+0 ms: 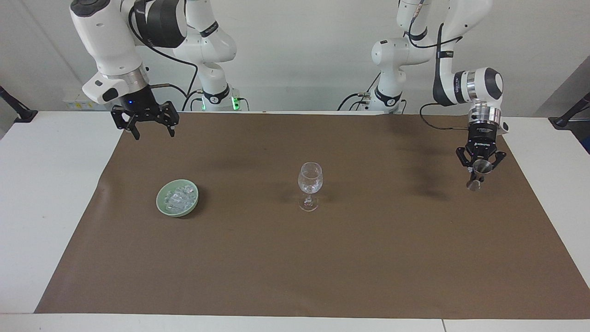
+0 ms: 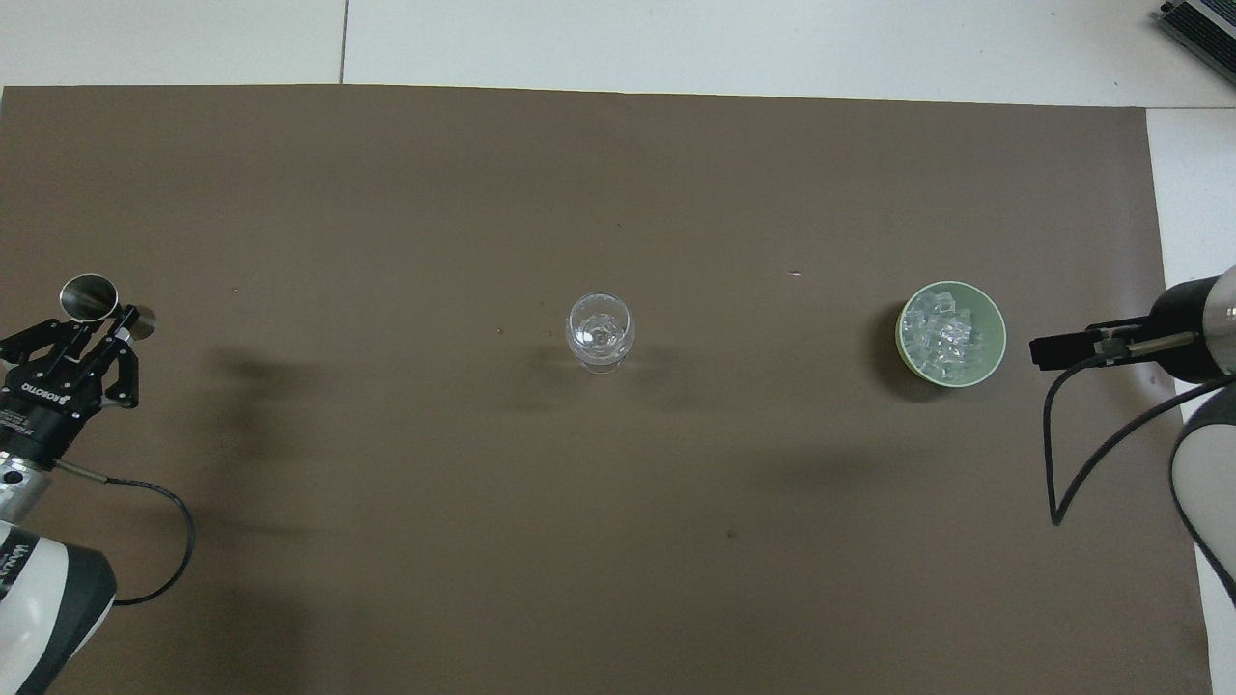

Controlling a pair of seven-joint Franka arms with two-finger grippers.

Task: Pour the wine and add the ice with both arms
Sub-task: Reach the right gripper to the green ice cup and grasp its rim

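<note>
A clear stemmed wine glass stands upright mid-mat. No wine itself shows in either view. Ice fills a pale green bowl toward the right arm's end. My left gripper hangs over the mat's edge at the left arm's end, shut on the waist of a steel jigger held upright. My right gripper hovers open and empty, above the mat's right side, beside the bowl in the overhead view.
A brown mat covers most of the white table. Black cables trail from both wrists. The glass and the bowl are the only things standing on the mat.
</note>
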